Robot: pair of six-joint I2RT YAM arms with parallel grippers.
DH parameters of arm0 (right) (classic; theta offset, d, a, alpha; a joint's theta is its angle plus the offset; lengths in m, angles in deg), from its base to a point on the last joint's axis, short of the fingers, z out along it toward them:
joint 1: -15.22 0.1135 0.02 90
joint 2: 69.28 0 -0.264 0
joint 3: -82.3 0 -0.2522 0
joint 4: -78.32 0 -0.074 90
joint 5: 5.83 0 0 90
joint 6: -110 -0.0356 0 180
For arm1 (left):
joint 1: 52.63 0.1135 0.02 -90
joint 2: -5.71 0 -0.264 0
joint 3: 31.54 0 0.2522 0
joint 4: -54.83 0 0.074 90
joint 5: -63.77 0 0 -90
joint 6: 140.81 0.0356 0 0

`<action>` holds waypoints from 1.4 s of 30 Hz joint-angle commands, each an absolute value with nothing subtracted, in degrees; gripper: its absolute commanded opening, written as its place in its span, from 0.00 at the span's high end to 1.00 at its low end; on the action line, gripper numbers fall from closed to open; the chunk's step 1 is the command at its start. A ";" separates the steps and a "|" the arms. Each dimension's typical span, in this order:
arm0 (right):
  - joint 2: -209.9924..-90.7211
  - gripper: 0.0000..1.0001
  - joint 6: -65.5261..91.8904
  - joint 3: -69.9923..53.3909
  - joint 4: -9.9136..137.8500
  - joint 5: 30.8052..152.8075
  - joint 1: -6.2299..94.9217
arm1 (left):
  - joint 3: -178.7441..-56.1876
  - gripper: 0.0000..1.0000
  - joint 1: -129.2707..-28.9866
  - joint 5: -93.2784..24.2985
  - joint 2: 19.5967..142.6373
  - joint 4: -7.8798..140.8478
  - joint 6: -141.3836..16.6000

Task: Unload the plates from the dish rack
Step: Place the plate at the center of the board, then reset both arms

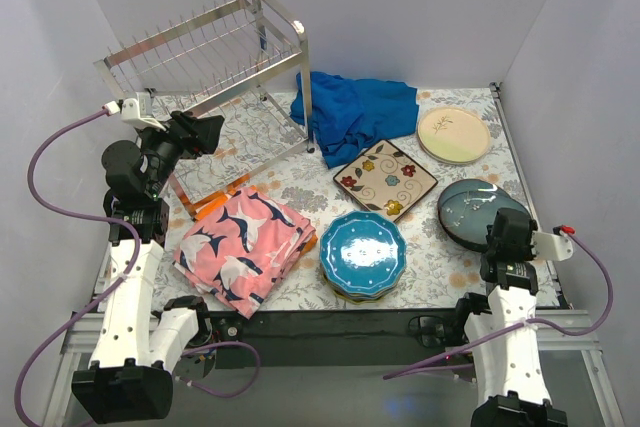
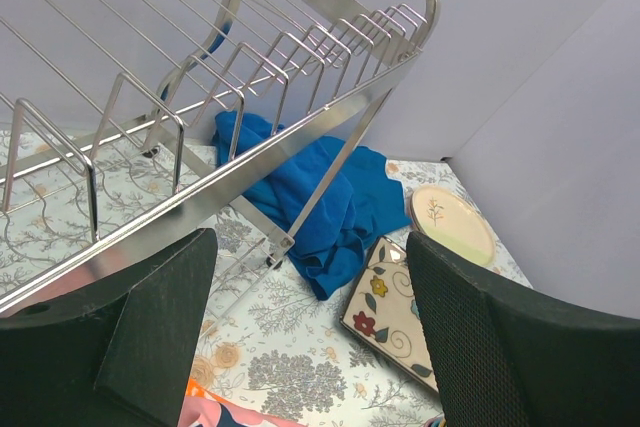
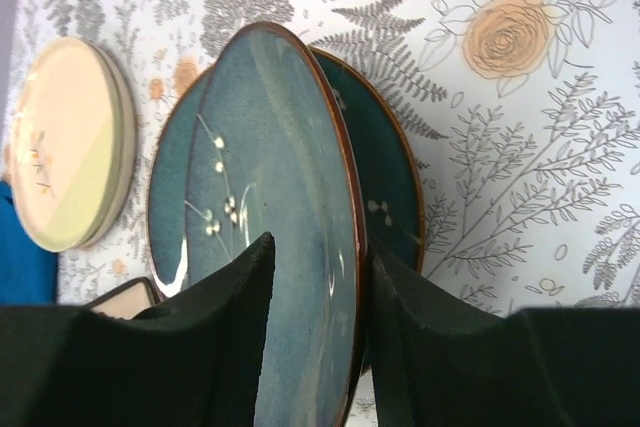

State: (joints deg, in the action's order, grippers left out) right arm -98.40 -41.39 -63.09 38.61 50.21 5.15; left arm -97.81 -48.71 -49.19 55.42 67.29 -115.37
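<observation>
1. At the near left of the desk [image 1: 435, 269] lies a folded pink cloth [image 1: 243, 244] printed with white and dark shapes. Just beside it to the right is a stack of plates with a glossy teal dotted plate [image 1: 363, 250] on top and a yellow-green rim showing beneath it.
2. At the near right, the right tool [image 3: 320, 252] is partly spread, with one finger on each side of the rim of a dark teal plate [image 3: 270, 167]. That plate is tilted and leans on a second dark teal plate [image 3: 390, 177] lying under it on the desk. Whether either pad touches the rim cannot be told.
3. A square cream floral plate [image 1: 387, 179] lies flat in the middle of the desk, between the teal stack and a crumpled blue cloth [image 1: 352, 112].
4. At mid-left, the left tool [image 2: 310, 237] is spread wide with nothing between its fingers. It hovers near the front rail of the dish rack [image 1: 215, 52], on its near side.
5. Farther right, a round cream and pale-green plate [image 1: 453, 134] lies flat, just beside the blue cloth. It sits on another plate of like shape.
6. At the far left stands the silver wire dish rack, tilted up on angled legs, its rows of thin prongs upright. The blue cloth touches its right leg.
</observation>
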 commanded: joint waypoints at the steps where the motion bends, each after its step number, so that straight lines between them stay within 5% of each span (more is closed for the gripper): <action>1: -101.44 0.52 -42.93 -59.86 39.08 49.53 5.11 | -98.56 0.25 -48.50 -48.38 53.96 67.01 -115.06; 23: -107.59 0.42 -42.06 -58.80 36.00 48.57 5.11 | -98.38 0.25 -48.41 -47.50 52.82 67.09 -114.62; 31: -111.72 0.31 -26.78 -49.32 40.48 52.51 5.11 | -98.82 0.25 -48.50 -49.25 52.65 67.18 -114.71; 34: -112.52 0.25 -19.14 -45.88 46.17 64.67 5.11 | -99.35 0.25 -48.41 -50.13 52.38 67.44 -114.71; 36: -113.39 0.11 -13.87 -45.27 53.01 72.88 5.20 | -99.79 0.25 -48.41 -51.97 52.29 67.88 -114.80; 42: -122.18 0.02 -8.31 -35.44 52.26 99.95 5.29 | -103.30 0.25 -49.11 -62.25 56.41 69.98 -116.90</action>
